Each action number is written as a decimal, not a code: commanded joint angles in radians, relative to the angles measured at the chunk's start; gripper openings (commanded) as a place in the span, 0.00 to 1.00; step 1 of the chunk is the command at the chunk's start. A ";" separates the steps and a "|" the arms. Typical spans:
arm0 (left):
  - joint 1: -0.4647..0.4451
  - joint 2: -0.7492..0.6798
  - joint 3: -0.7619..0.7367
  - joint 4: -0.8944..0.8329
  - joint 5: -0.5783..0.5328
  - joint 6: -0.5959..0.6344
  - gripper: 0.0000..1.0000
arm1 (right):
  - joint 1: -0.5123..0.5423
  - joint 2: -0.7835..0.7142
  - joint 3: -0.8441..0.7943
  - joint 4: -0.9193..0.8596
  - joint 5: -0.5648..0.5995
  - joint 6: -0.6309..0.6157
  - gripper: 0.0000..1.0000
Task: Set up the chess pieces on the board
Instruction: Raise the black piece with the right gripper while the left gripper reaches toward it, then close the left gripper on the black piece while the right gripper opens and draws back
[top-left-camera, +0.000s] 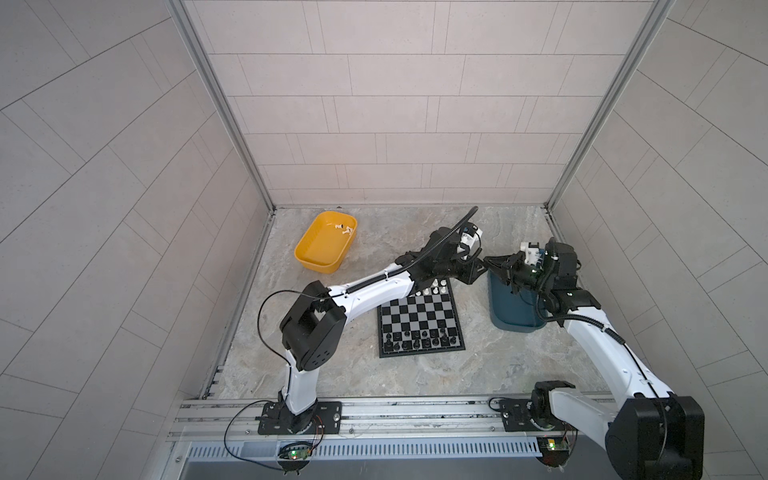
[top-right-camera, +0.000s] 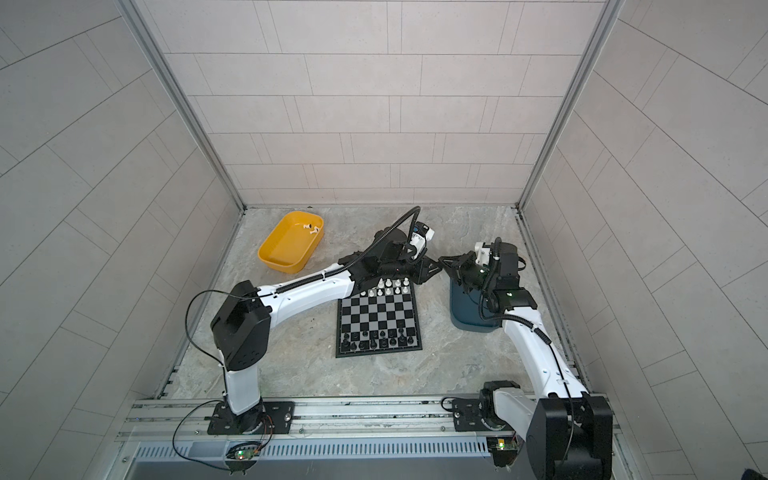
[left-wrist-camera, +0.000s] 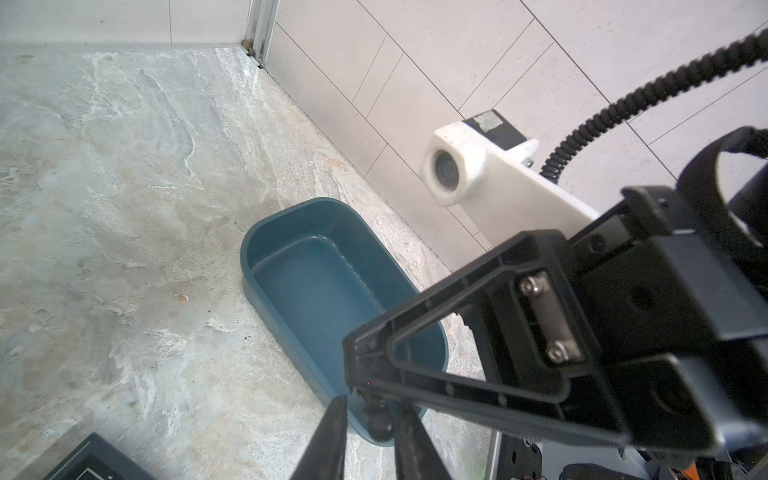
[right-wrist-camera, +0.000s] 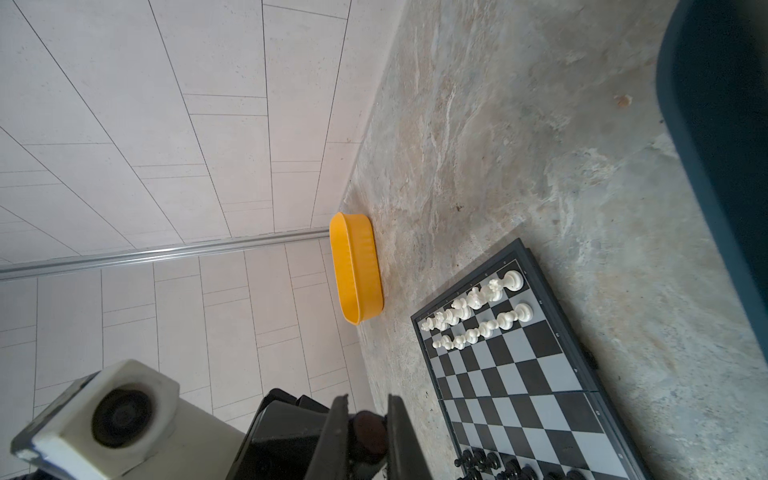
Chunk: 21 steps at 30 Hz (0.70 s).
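The board (top-left-camera: 419, 320) (top-right-camera: 378, 320) lies mid-floor, with white chess pieces (top-left-camera: 432, 289) along its far rows and black ones (top-left-camera: 419, 336) along the near rows. Above the gap between the board and the teal tray, the two grippers meet tip to tip. My right gripper (right-wrist-camera: 368, 399) (top-left-camera: 489, 262) is shut on a black piece (right-wrist-camera: 368, 432). In the left wrist view that black piece (left-wrist-camera: 378, 419) sticks out between the fingers of my left gripper (left-wrist-camera: 372, 403) (top-left-camera: 482, 266). The left jaws are narrow around it, with a gap still showing on one side.
A yellow tray (top-left-camera: 307, 253) at the back left holds a few white pieces (top-left-camera: 343, 228). The teal tray (top-left-camera: 511, 316) (left-wrist-camera: 316, 282) stands right of the board under the right arm, with nothing showing inside it. Walls close in the floor on three sides.
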<state>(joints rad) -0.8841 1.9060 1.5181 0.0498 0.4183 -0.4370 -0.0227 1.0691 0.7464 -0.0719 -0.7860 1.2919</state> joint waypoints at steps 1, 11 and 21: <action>-0.003 0.011 0.030 0.008 -0.015 0.007 0.25 | 0.007 -0.024 -0.002 0.020 -0.010 0.036 0.00; -0.003 -0.037 -0.025 0.063 -0.051 0.026 0.25 | 0.007 -0.021 -0.016 0.025 -0.003 0.032 0.00; -0.005 -0.050 -0.038 0.050 -0.068 0.057 0.21 | 0.010 -0.019 -0.022 0.027 -0.002 0.025 0.00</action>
<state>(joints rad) -0.8867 1.9034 1.4906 0.0803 0.3691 -0.4122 -0.0196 1.0691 0.7303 -0.0620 -0.7834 1.2919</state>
